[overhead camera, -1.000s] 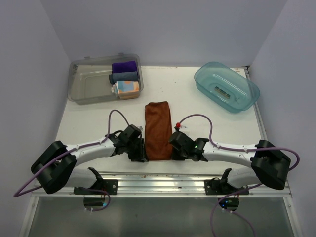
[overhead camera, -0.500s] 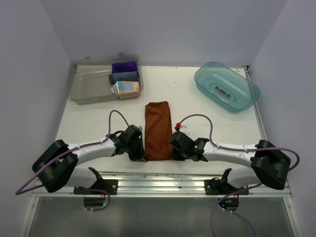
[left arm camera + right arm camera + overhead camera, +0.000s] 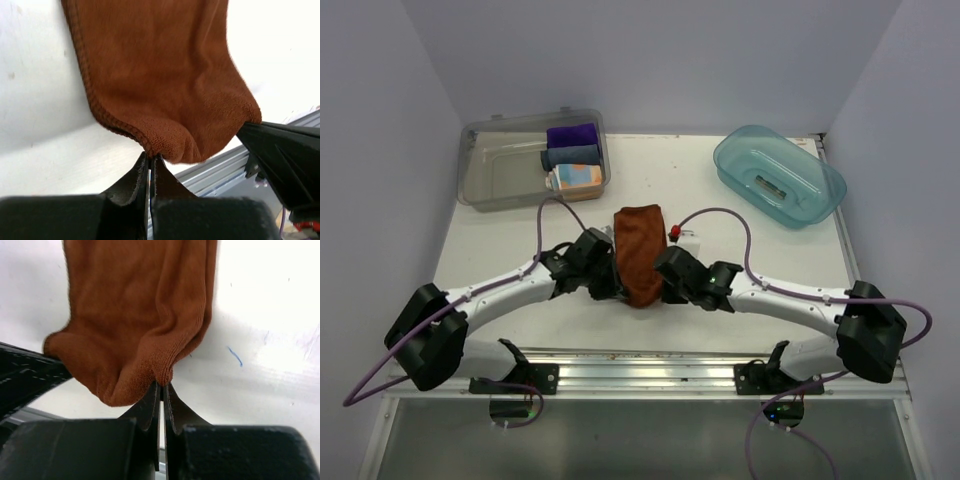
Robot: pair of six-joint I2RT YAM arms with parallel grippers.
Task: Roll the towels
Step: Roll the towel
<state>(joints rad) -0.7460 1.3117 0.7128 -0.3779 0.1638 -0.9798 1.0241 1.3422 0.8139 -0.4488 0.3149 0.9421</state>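
Left claw: the left claw was clenched on the near-left corner of the rust-brown towel, its two dark tips pressed together with only the hem between them.
Right claw: the right claw was clenched the same way on the near-right corner, tips nearly meeting on a fold of terry.
Rust-brown towel: it lay lengthwise in the middle of the counter, between the two arms. Its far end was flat, and its near hem was bunched and sagging between the two pinched corners.
Left wrist view only: the ribbed left edge of the cloth, the shadow under the gathered hem, and the dark body of the other claw entering from the right at the other near corner.
Right wrist view only: the doubled layers at the right edge, a small blue mark on the counter just beside that edge, and the other claw as a dark wedge at the left.
Top view only: both arms reached inward and met at the towel's near end, with purple cables looping above them.
Patterned towel: the patterned towel sat at the right end of the clear bin at the far left, well apart from the claws.
Bin neighbours: the grey-blue cloth lay just behind it, and the purple cloth behind that.
Far right: a teal tub stood with a small item inside, too small to tell.
Near edge: a metal rail ran between the arm bases.
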